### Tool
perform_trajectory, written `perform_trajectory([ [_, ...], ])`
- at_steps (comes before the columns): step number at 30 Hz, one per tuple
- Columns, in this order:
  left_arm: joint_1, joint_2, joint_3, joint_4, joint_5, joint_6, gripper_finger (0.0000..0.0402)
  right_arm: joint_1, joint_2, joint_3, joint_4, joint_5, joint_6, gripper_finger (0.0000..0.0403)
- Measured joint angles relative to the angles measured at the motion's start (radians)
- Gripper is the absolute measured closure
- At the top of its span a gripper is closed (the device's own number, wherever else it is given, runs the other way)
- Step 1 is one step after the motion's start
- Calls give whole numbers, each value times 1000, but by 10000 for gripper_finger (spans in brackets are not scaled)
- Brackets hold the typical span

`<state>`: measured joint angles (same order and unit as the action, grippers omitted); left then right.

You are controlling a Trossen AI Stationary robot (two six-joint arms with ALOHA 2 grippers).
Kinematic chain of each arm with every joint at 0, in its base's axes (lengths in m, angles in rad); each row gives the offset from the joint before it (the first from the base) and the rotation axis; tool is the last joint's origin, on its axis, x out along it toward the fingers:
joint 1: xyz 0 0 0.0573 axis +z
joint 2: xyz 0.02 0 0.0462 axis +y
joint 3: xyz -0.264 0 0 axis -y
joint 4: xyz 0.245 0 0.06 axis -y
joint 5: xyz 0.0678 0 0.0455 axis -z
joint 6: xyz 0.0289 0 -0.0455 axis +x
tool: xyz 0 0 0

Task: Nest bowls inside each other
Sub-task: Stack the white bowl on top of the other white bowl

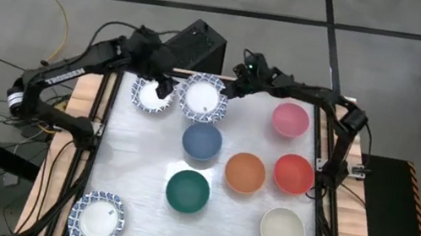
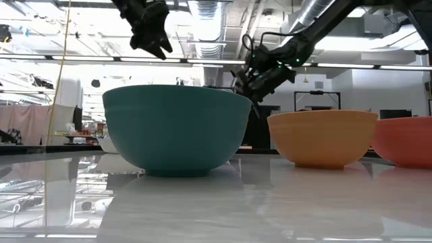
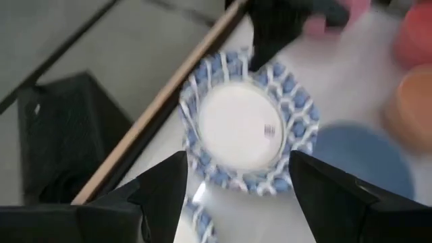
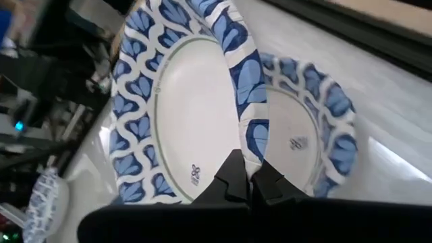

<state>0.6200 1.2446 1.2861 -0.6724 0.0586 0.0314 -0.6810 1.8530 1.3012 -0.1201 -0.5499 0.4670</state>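
Observation:
Two white bowls with blue patterned rims overlap at the far middle. One (image 4: pixel 182 108) is tilted in my right gripper (image 4: pixel 246 177), which is shut on its rim. The other (image 4: pixel 307 138) lies beneath it on the table. My left gripper (image 1: pixel 164 86) hovers open above the right rim of a third patterned bowl (image 1: pixel 150 96) at the far left, touching nothing. Blue (image 1: pixel 201 141), orange (image 1: pixel 245 173), red (image 1: pixel 294 173), pink (image 1: pixel 289 119), dark green (image 1: pixel 187 191) and cream (image 1: pixel 282 230) bowls stand apart on the table. Another patterned bowl (image 1: pixel 97 219) is near left. My right gripper pinches the patterned bowl's rim (image 4: pixel 248 145) between its two shut fingers, one layer of rim. The fingers slant down from the table's far right side (image 1: pixel 227 86). The bowl is tilted over the second patterned bowl; whether it touches that bowl I cannot tell.
The table's wooden far edge (image 3: pixel 155 115) and a black box (image 1: pixel 193 42) lie just behind the grippers. The green bowl (image 2: pixel 175 128) and orange bowl (image 2: pixel 322 138) stand between the near edge and the arms. Bare tabletop shows at the left middle (image 1: pixel 132 152).

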Motion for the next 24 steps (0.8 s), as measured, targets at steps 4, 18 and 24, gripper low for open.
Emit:
perform_trajectory([
  [4, 38, -76, -134, 152, 13, -5, 154, -14, 2, 6, -18, 2, -3, 401],
  [18, 79, -113, -322, 294, 46, -54, 154, -46, 81, 14, 3, -5, 42, 400],
  [24, 108, -125, -322, 293, 57, -58, 154, -46, 139, 16, 15, -5, 56, 399],
])
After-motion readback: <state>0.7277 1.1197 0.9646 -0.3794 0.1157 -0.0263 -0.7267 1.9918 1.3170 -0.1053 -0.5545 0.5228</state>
